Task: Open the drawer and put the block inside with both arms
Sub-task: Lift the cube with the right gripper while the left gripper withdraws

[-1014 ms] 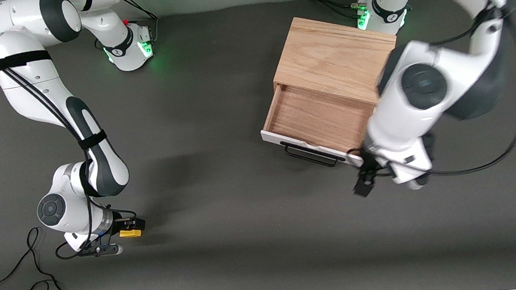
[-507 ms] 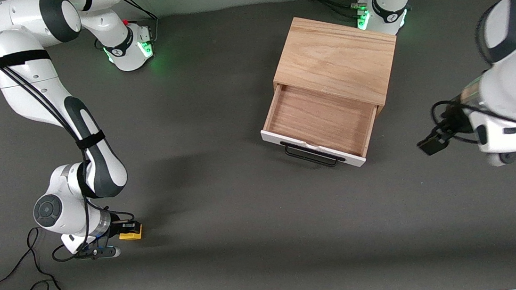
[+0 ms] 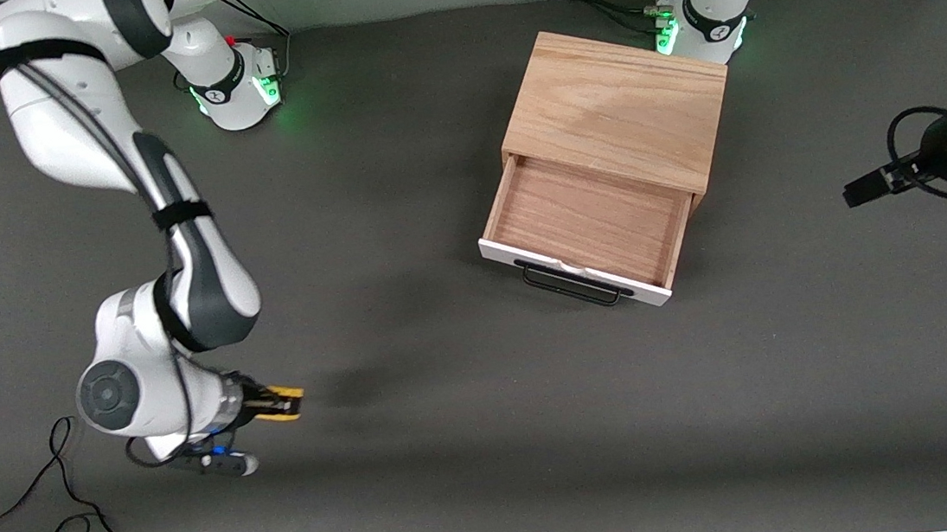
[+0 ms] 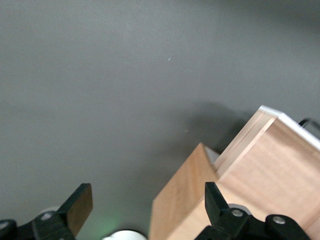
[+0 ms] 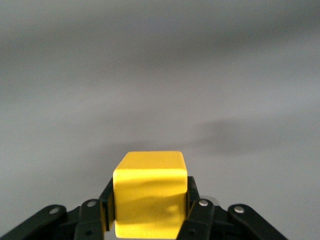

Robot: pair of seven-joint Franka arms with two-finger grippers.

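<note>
Matt dark grey worktop (image 3: 456,441). Light wooden box (image 3: 620,117) and drawer (image 3: 587,225) with visible grain, smooth white front, black wire handle (image 3: 571,285). Smooth yellow block (image 5: 150,192), slight sheen. Glossy white arms (image 3: 69,122).

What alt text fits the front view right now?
The right gripper, shut on the yellow block, is lifted over bare table toward the right arm's end. The wooden box's drawer stands open, and the left gripper hangs open at the other end.
</note>
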